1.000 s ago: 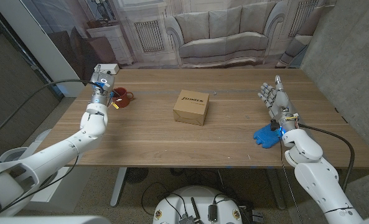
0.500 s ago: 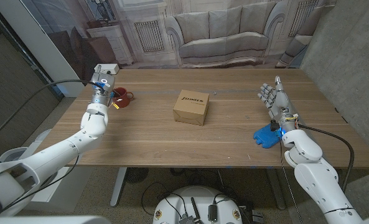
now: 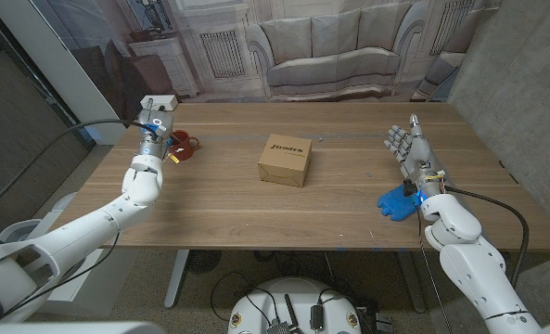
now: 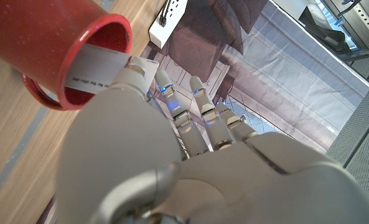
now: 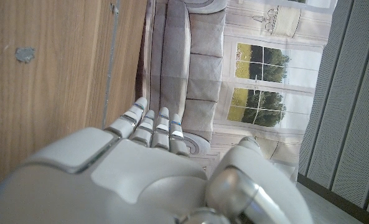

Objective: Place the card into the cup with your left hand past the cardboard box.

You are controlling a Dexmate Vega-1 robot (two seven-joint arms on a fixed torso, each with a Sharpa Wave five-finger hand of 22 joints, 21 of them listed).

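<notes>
Left wrist view: left hand (image 4: 172, 149) fingers (image 4: 162, 81) pinch card (image 4: 97, 68), edge inside cup (image 4: 66, 43) rim. Ease it deeper before releasing. Right hand (image 3: 409, 148) open, holding nothing.

A red cup (image 4: 60, 43) is seen on the surface's left side; a white card (image 4: 100, 70) is tilted into its mouth; the brown cardboard box (image 3: 285, 160) sits mid-surface

Red cup (image 4: 53, 43), white card (image 4: 97, 67), brown cardboard box (image 3: 285, 160).
</notes>
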